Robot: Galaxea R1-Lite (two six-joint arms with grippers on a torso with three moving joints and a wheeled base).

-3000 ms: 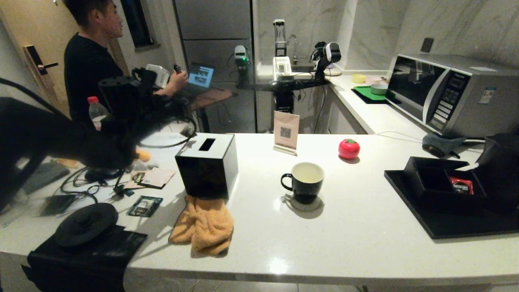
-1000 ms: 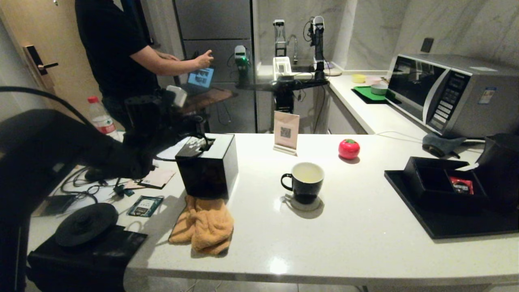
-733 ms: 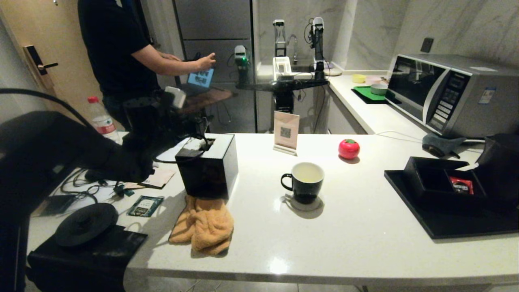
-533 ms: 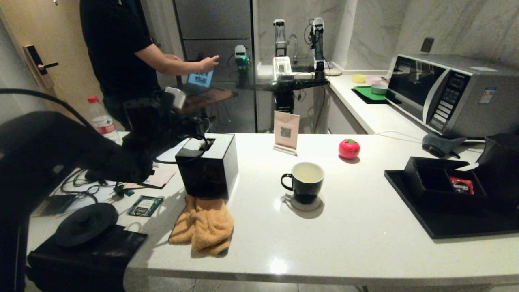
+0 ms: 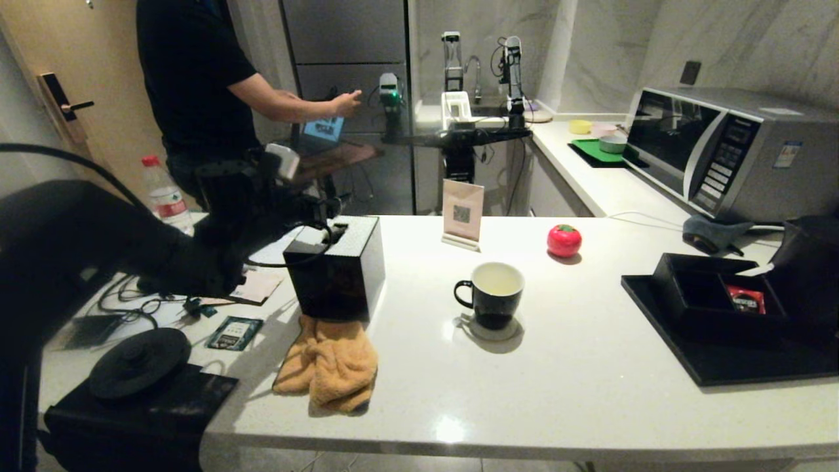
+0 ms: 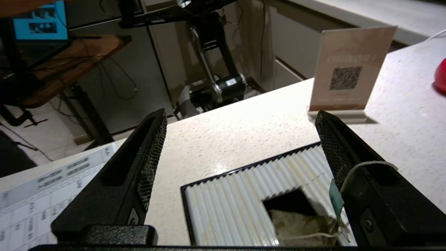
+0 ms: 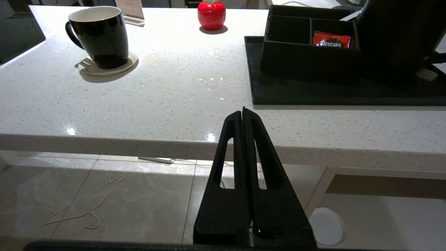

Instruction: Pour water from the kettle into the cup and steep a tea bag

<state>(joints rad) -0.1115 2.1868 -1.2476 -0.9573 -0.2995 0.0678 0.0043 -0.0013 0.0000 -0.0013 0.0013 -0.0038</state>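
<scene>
The left gripper [image 6: 240, 139] hangs over the black box [image 5: 335, 269] at the left of the white counter [image 5: 537, 387], its jaws spread wide and clamping nothing. Between them, the tea bag [image 6: 303, 226] lies in the slot of the box's ribbed white lid [image 6: 230, 205]; its string is draped over one finger [image 6: 352, 167], the only contact seen. To the right, at mid-counter, the cup [image 5: 491, 295] stands on a coaster, pale water [image 5: 496, 280] inside. Farther right, the kettle [image 5: 809, 275] sits on the black tray [image 5: 721, 367] beside a compartmented holder. The right gripper [image 7: 243, 113] is parked just off the counter's near edge, jaws pressed together and empty.
</scene>
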